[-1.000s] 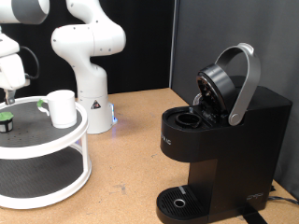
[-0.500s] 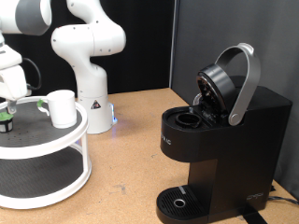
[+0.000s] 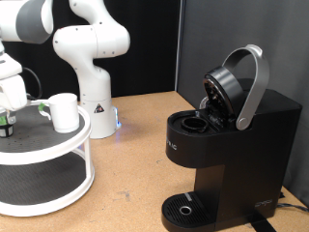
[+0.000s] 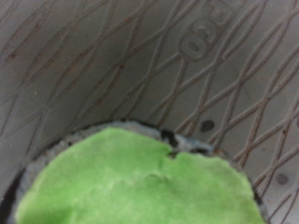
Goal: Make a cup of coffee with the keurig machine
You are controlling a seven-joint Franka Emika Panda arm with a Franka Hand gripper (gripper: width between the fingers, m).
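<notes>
Gripper [image 3: 8, 108] low at the exterior view's far left, down over the green-topped pod [image 3: 5, 123] on the upper tier of the white two-tier stand [image 3: 58, 145]. Finger spread not discernible; no telling whether the pod is gripped or merely approached. Wrist view filled by the pod's green foil lid [image 4: 140, 182], very close, on the grey cross-hatched mat [image 4: 103, 65]; fingers not visible there.

White cup [image 3: 64, 111] on the same tier, at about 3 o'clock from the pod and just beside it; handle on the side facing the pod. Likely parked here as supply, pod being fetched first.

Keurig machine [image 3: 232, 155] well apart at 3 to 4 o'clock, lid handle [image 3: 253, 82] raised, pod chamber [image 3: 196, 124] exposed and seemingly empty, drip tray [image 3: 183, 209] bare. Second white arm's base [image 3: 94, 92] behind the stand at 1 o'clock. Cup the nearest obstacle to a sideways exit.
</notes>
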